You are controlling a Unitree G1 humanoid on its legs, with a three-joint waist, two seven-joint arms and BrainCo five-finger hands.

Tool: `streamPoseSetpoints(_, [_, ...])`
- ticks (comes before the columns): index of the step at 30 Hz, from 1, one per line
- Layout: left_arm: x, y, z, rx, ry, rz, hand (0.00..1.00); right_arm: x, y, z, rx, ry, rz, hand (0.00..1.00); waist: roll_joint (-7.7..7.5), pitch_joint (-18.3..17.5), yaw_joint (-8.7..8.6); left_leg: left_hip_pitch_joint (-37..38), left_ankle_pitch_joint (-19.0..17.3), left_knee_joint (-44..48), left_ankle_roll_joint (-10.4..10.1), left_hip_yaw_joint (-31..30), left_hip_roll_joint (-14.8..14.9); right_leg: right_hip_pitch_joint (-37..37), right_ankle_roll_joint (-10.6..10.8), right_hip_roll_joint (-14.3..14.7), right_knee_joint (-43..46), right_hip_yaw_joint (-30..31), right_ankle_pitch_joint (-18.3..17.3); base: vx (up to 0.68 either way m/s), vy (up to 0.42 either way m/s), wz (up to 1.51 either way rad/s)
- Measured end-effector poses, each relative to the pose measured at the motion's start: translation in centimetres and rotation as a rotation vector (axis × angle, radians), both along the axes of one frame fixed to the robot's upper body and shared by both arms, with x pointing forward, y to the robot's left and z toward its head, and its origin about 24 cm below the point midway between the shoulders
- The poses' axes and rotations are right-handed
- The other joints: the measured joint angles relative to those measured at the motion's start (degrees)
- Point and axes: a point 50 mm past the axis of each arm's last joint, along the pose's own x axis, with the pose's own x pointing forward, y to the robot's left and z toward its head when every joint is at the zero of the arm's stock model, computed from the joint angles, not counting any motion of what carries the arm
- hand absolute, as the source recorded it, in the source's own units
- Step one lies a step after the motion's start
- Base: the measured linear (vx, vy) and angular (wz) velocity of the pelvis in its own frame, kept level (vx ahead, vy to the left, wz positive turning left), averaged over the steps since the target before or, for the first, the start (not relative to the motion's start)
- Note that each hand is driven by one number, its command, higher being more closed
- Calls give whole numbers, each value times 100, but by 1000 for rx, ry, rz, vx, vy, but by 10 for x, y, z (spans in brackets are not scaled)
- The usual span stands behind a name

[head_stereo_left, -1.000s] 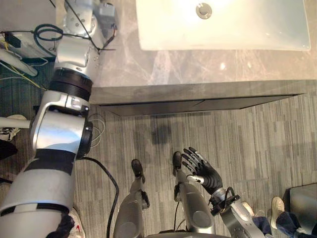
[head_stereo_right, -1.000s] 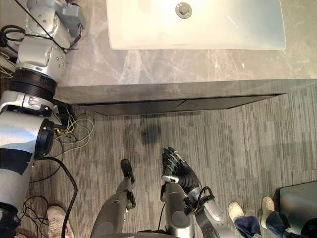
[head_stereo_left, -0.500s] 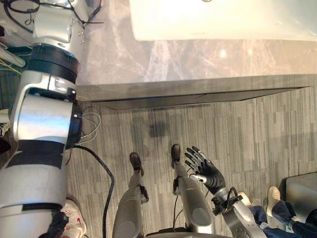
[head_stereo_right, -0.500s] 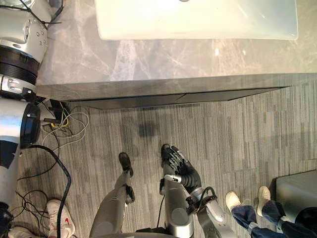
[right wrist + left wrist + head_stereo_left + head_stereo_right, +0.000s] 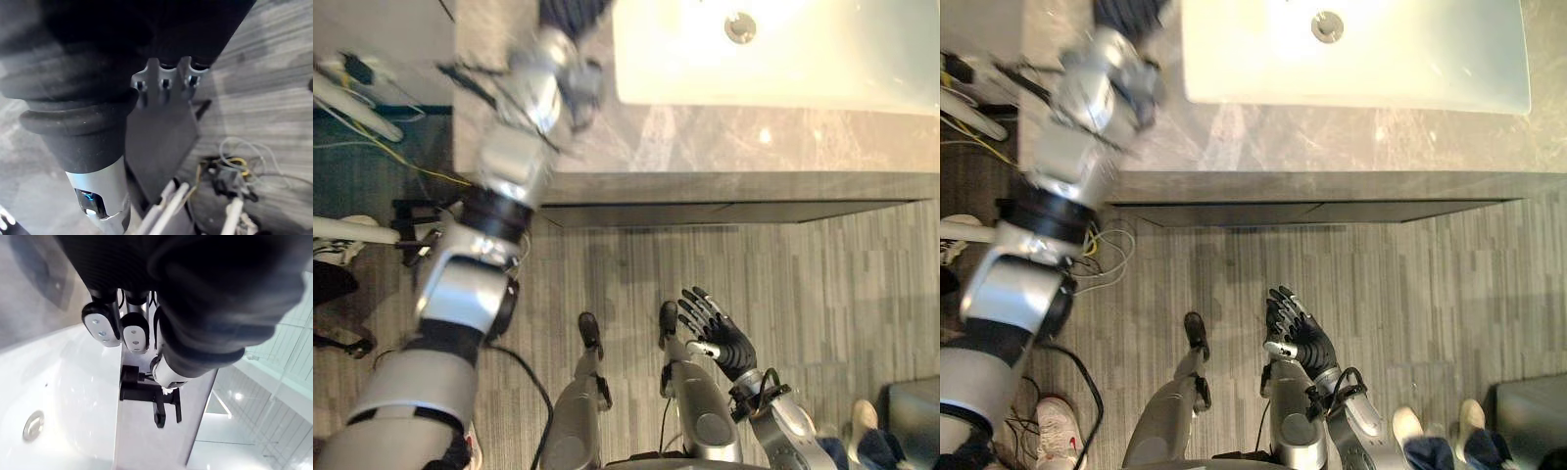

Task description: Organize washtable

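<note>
Grey stone desk (image 5: 724, 137) spans the top of the head views above a striped floor (image 5: 822, 274), with a white sink (image 5: 822, 59) set into it. Compared with a moment ago the whole scene has slid, so the camera has moved, not the sink.

The real change is the left arm. It ran straight up the left edge before. Now it slants in over the desk's left part toward the sink's corner, smeared with motion. The left hand (image 5: 133, 332) sits at the far end of that reach, over the desk just beside the sink. It is closed.

The right hand (image 5: 717, 331) hangs low over the floor, well apart from the desk. It is spread wide and holds nothing, much as before.

Past the left hand, its wrist view shows a black faucet (image 5: 152, 399) on the stone next to the sink. The drain (image 5: 740, 26) is back in sight only through the camera's shift.

My reading is that a reach toward the faucet side is under way and the tidying itself has already begun. Which item is to be sorted I cannot tell.
</note>
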Motion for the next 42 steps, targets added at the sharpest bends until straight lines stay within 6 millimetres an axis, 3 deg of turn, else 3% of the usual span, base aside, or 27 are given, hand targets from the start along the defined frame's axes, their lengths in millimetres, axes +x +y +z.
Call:
streamPoseSetpoints(3, [-33,28,-71,-160,194,26,100,-2,-23,-12,-31,59,-138,0,151,-323,127,366,-73,-4,-12,-16,18,328,23,3,144,-54,-185,33,11,8])
streamPoseSetpoints(5, [-55,49,-105,-240,291,92,100,-5,-34,-15,-42,81,-199,0,187,-548,146,519,-96,-7,-13,-49,22,475,35,-5,213,-108,-280,38,14,15])
streamPoseSetpoints(6, [-77,63,-131,-301,374,156,0,-7,-42,-16,-43,90,-254,0,204,-711,164,653,-119,-11,-17,-70,22,586,47,-12,275,-137,-338,48,13,12])
streamPoseSetpoints(9, [-106,74,-160,-366,477,218,0,-14,-52,-23,-57,121,-317,0,217,-915,214,808,-144,-13,-20,-112,14,753,56,-23,296,-169,-388,24,9,10])
streamPoseSetpoints(10, [-125,73,-179,-397,545,232,0,-24,-59,-32,-67,169,-360,0,223,-1038,300,903,-160,-18,-16,-130,8,865,74,-30,298,-180,-419,23,14,12])
streamPoseSetpoints(12, [-151,71,-202,-431,647,257,0,-38,-63,-44,-67,234,-402,0,234,-1152,302,1028,-190,-43,-19,-171,4,982,84,-42,352,-219,-483,7,10,11])
streamPoseSetpoints(15, [-182,60,-242,-463,836,251,0,-65,-64,-65,-89,361,-423,0,233,-1332,301,1204,-213,-41,-44,-228,14,1180,83,-39,374,-284,-536,3,0,10])
streamPoseSetpoints(17, [-204,45,-285,-420,1049,223,0,-85,-62,-83,-108,473,-414,0,226,-1485,299,1269,-216,-42,-50,-296,26,1294,93,-28,377,-349,-603,-33,-18,13])
streamPoseSetpoints(20, [-233,26,-325,-352,1286,193,0,-98,-58,-99,-135,565,-389,0,189,-1535,292,1355,-217,-43,-54,-332,34,1398,94,-24,382,-353,-619,-72,-13,1])
streamPoseSetpoints(23, [-244,15,-334,-301,1353,153,0,-105,-53,-107,-165,618,-359,0,180,-1538,296,1409,-226,-46,-38,-341,34,1435,97,-26,394,-350,-621,-89,5,2])
streamPoseSetpoints(28, [-242,17,-335,-277,1359,168,0,-102,-49,-108,-168,620,-376,0,168,-1540,301,1288,-230,-46,-33,-119,45,1132,108,-19,456,1,-629,-62,27,-20])
streamPoseSetpoints(31, [-225,23,-331,-242,1318,183,0,-88,-48,-104,-169,584,-389,0,69,-1470,299,1015,-226,-7,-31,463,84,441,209,10,648,583,-516,2,58,-94])
streamPoseSetpoints(33, [-202,34,-323,-200,1254,204,0,-73,-46,-93,-164,517,-407,0,-142,-1330,276,761,-349,388,91,1110,41,32,238,14,762,1013,-327,-4,69,-117])
streamPoseSetpoints(34, [-194,36,-319,-194,1230,210,0,-68,-45,-89,-159,492,-410,0,-215,-1282,276,677,-405,551,150,1274,56,-69,193,-6,740,1016,-398,-24,48,-120])
streamPoseSetpoints(35, [-183,36,-312,-218,1187,225,0,-57,-48,-83,-171,451,-409,0,-71,-1222,250,553,-530,627,294,1595,297,-150,17,-55,918,479,-650,-66,23,-106])
streamPoseSetpoints(36, [-176,37,-309,-227,1164,236,0,-48,-45,-79,-172,425,-397,0,-45,-1159,257,536,-546,673,321,1743,389,-324,-231,-158,1516,6,-830,-57,50,-135])
streamPoseSetpoints(38, [-166,50,-299,-217,1104,277,0,-36,-31,-75,-152,386,-343,0,-258,-1107,261,651,-773,1034,313,2350,512,-384,-693,-812,3685,-1357,-1397,27,81,-135])
streamPoseSetpoints(40, [-167,56,-297,-229,1094,311,0,-21,-16,-69,-145,338,-264,0,-509,-1177,347,673,-1227,1766,238,2949,777,-196,-685,-1017,3828,-1999,-1541,12,-6,-187])
streamPoseSetpoints(41, [-170,53,-299,-239,1105,311,0,-9,-9,-62,-145,285,-216,0,-397,-1202,347,699,-1409,1930,143,3299,917,-119,-779,-775,3339,-2431,-1444,-78,-50,-217])
streamPoseSetpoints(42, [-170,52,-299,-246,1106,309,0,-5,-7,-60,-147,267,-203,0,-317,-1236,425,704,-1427,1817,114,3534,1029,7,-710,-537,2774,-2484,-1400,-105,-58,-210])
